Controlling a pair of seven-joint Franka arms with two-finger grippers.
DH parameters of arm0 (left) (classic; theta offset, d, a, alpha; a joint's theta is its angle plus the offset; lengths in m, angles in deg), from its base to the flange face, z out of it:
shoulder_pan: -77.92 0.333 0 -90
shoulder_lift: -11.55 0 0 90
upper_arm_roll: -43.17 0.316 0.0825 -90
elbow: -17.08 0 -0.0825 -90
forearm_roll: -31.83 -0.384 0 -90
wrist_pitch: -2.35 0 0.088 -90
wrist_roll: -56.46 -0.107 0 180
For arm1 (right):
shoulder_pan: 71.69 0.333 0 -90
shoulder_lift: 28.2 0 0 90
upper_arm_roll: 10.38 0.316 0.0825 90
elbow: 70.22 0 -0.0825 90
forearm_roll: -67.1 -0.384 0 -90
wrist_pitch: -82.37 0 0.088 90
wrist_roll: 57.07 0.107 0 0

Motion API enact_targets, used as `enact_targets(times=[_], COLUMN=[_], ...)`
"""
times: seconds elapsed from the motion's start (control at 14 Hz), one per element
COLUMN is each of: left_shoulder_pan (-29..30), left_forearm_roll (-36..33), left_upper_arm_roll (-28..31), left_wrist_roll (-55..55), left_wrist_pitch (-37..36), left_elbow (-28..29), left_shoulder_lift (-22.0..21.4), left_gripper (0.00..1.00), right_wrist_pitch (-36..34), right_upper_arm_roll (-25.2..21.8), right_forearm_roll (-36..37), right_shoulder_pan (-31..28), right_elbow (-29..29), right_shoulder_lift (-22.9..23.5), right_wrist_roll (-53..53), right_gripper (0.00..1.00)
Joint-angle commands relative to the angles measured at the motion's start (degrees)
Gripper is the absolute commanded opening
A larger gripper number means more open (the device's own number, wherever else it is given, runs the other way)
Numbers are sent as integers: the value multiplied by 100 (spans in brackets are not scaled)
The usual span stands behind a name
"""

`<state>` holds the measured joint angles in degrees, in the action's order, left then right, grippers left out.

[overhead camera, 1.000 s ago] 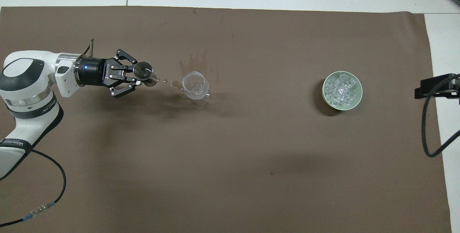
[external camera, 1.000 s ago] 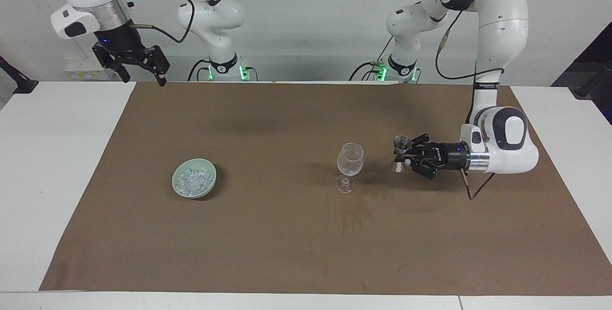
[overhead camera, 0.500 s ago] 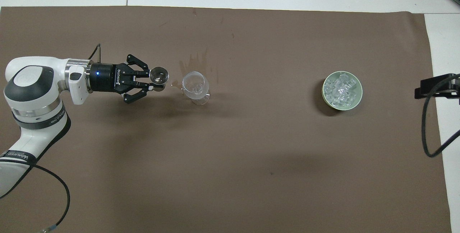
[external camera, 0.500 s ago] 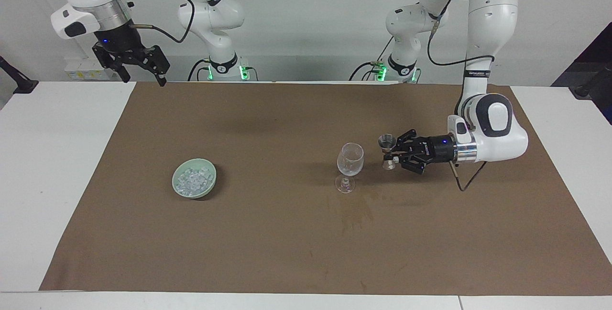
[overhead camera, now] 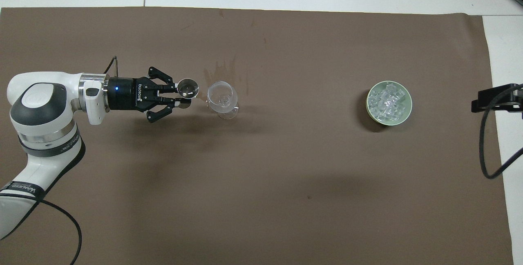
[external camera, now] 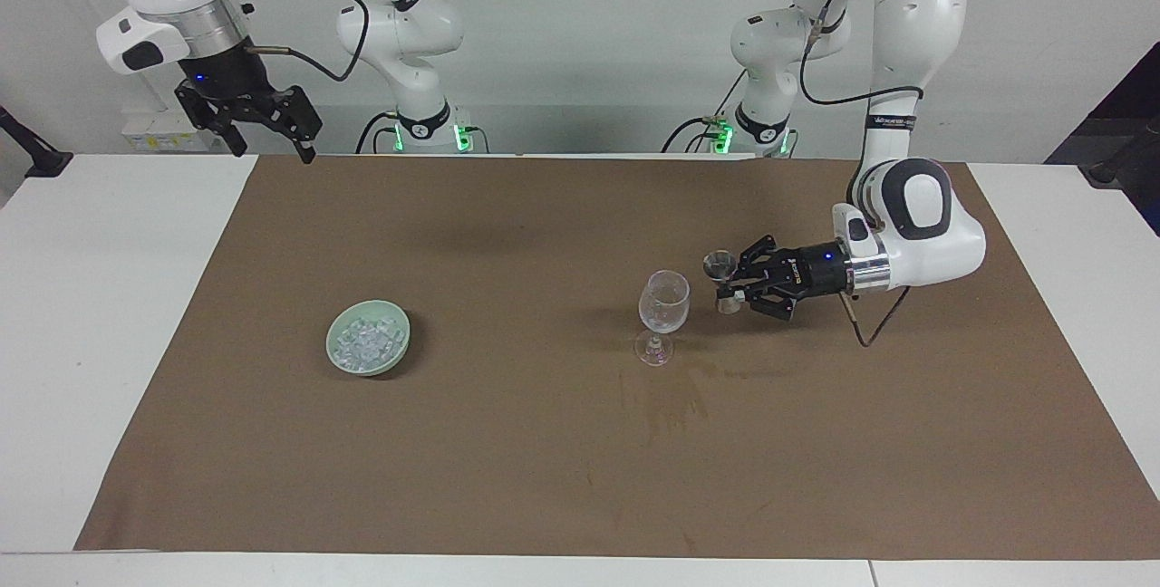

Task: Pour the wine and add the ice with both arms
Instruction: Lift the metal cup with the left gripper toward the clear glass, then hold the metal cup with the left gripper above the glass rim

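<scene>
the left end effector (external camera: 730,286), clamped on a small two-ended metal jigger (external camera: 721,272), has advanced to the clear stemmed glass's (external camera: 663,304) 3 o'clock in the facing view; the right end effector (external camera: 269,136) waits, fingers apart, above the bench (external camera: 109,315) edge.

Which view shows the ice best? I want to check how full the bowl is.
The overhead view: it looks straight into the bowl, so the heaped ice shows clearly. The facing view shows the ice slantwise, partly hidden by the rim.
</scene>
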<state>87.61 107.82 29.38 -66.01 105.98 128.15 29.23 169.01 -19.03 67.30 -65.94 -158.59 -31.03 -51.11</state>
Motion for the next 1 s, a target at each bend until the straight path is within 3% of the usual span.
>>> enact_targets(times=[0.0,0.93], left_shoulder_pan=[-213,-547], left_forearm_roll=[171,-136], left_upper_arm_roll=[113,166], left_wrist_roll=[153,855], left_wrist_pitch=[315,948], left_elbow=[240,231], left_shoulder_lift=[-282,-677], left_gripper=[0,0], right_wrist_pitch=[55,55], right_upper_arm_roll=[30,30], right_forearm_roll=[-125,-125], right_shoulder_pan=[-65,-65], right_elbow=[-67,-67], right_shoulder_lift=[-69,-69], right_wrist_roll=[-16,-16], right_gripper=[100,100])
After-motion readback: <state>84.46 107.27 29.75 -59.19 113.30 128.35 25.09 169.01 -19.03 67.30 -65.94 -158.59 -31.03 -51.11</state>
